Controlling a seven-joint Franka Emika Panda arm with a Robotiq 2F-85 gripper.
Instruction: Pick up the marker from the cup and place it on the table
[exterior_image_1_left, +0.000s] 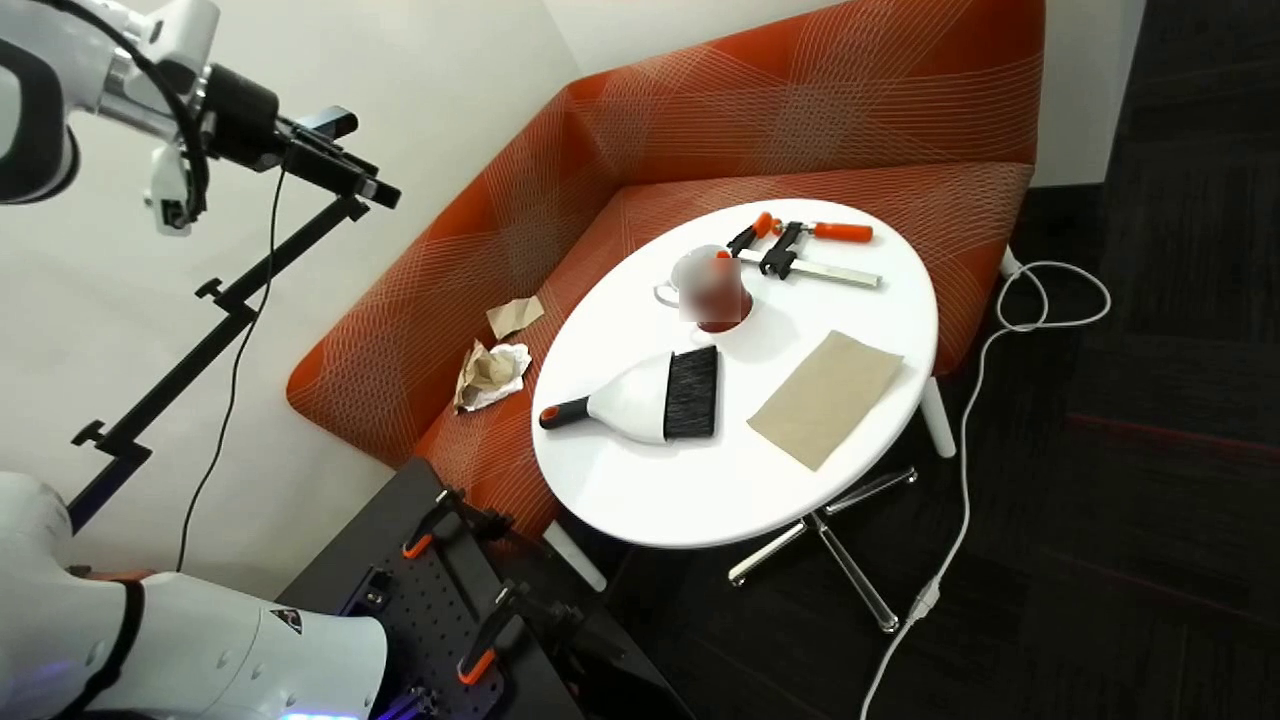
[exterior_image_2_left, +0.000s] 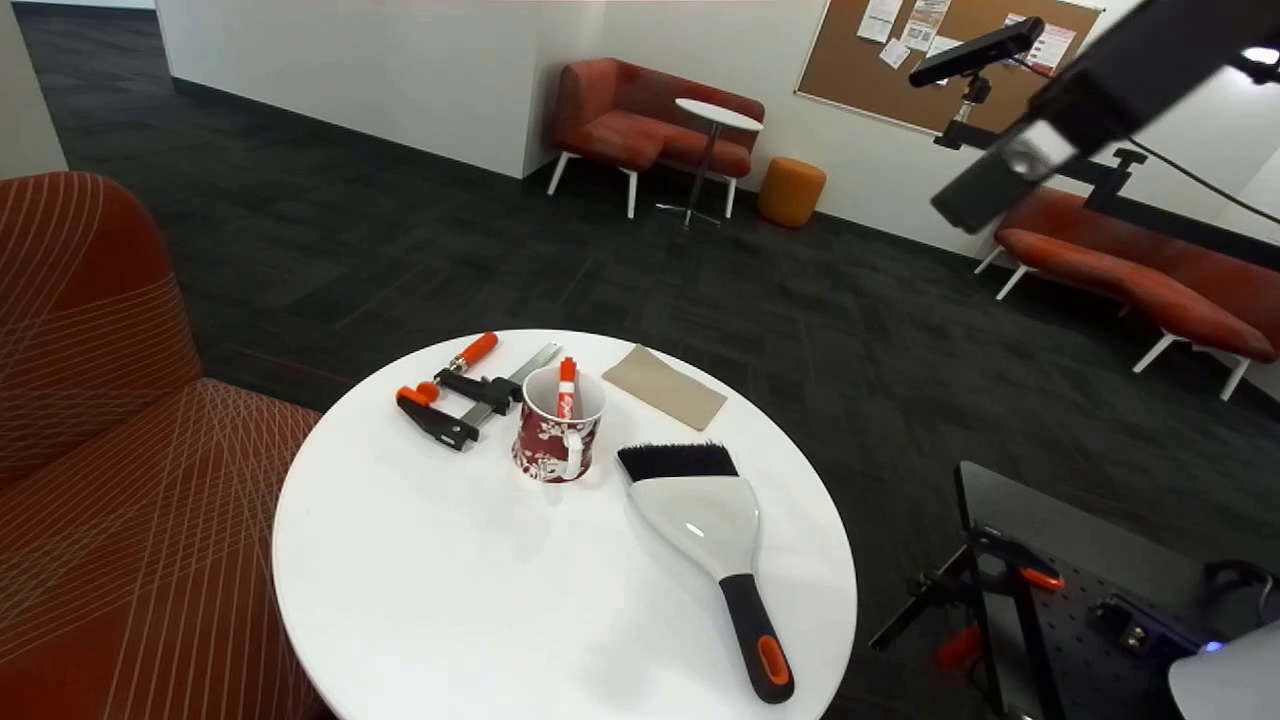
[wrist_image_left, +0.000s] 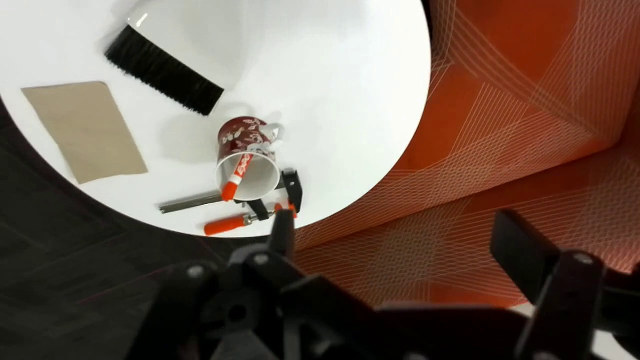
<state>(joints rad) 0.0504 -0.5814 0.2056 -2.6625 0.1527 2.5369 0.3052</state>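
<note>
The dark red and white floral cup stands upright on the round white table (exterior_image_1_left: 620, 500). It shows in both exterior views (exterior_image_1_left: 725, 312) (exterior_image_2_left: 553, 445) and in the wrist view (wrist_image_left: 242, 134); a blurred patch covers part of it in an exterior view. A red and white marker (exterior_image_2_left: 566, 388) leans inside the cup, its red end above the rim; it also shows in the wrist view (wrist_image_left: 237, 176). My gripper (wrist_image_left: 394, 230) is open and empty, with sofa behind its fingers. It is high up and well apart from the cup in both exterior views (exterior_image_1_left: 380, 192) (exterior_image_2_left: 965, 205).
A bar clamp (exterior_image_2_left: 490, 395) lies close beside the cup. A white brush with black bristles (exterior_image_2_left: 700, 510) and a tan rectangular sheet (exterior_image_1_left: 826, 400) lie on the table. An orange-red sofa (exterior_image_1_left: 820, 110) curves behind the table, with crumpled paper (exterior_image_1_left: 490, 375) on its seat.
</note>
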